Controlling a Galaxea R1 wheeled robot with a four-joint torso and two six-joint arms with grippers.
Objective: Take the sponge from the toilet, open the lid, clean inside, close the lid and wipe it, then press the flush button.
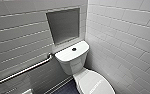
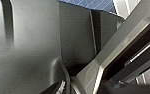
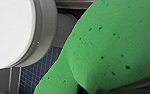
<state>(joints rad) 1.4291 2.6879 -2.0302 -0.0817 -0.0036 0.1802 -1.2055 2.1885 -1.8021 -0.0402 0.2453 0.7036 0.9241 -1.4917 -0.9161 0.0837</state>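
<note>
**While the smooth white oval plastic lid (image 1: 96,83) lies shut, right claw (image 3: 89,88) grips bright green porous sponge (image 3: 111,45)**

Sponge hangs just beside the lid's rim, over dark blue tiled floor (image 3: 41,68). Small round dark flush button (image 1: 74,49) sits behind the lid, mid white rectangular tank cover (image 1: 66,53). Long metal grab bar (image 1: 23,71) runs well left of the lid on grey tiled wall (image 1: 16,37). Left claw: cannot tell wide or narrow

Both sponge (image 3: 111,42) and lid (image 1: 96,83) cropped by view edges
</note>
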